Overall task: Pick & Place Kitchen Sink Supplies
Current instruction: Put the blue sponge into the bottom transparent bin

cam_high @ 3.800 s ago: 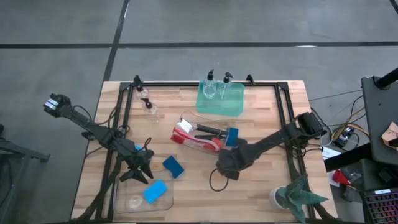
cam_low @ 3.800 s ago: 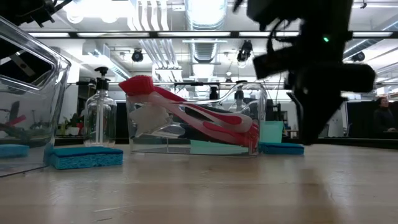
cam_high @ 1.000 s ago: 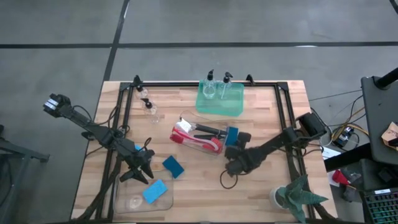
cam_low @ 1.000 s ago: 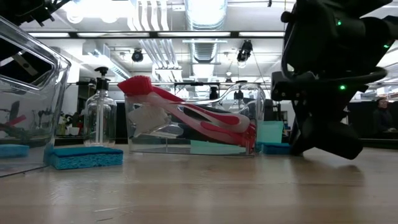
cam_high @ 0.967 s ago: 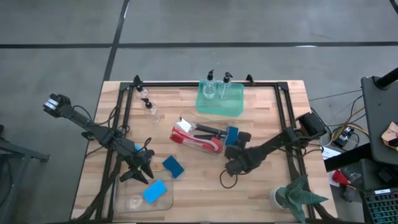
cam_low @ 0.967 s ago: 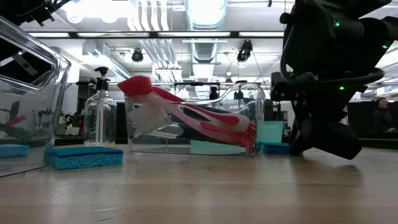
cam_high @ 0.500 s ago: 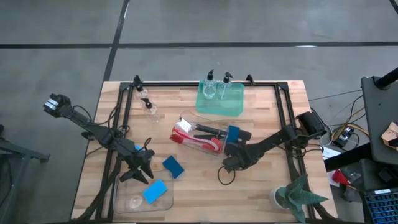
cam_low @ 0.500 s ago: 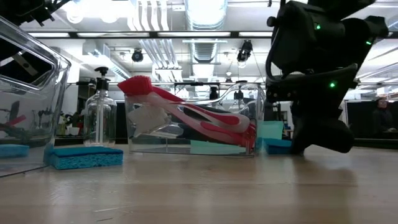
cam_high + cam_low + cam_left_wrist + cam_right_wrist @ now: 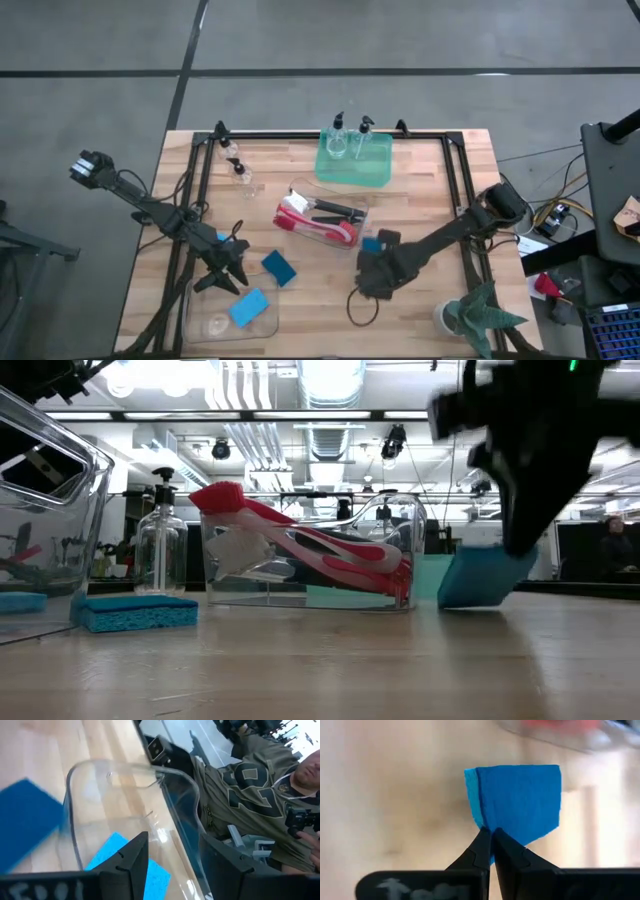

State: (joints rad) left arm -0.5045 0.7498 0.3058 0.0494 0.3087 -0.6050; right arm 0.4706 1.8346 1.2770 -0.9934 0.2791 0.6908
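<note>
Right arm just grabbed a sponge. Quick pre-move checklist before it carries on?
1. Right gripper shut on sponge: ok.
2. Grip depth: fingers pinch only the sponge's edge: not ok, it may slip.
3. Sponge clear of the table: ok, it hangs tilted above the wood in the low view.
4. Sponge clear of the brush bin: ok, apart from it in the high view.
5. Left gripper out of the way: ok, parked over the near-left bin.
6. Drop target: cannot tell.
</note>
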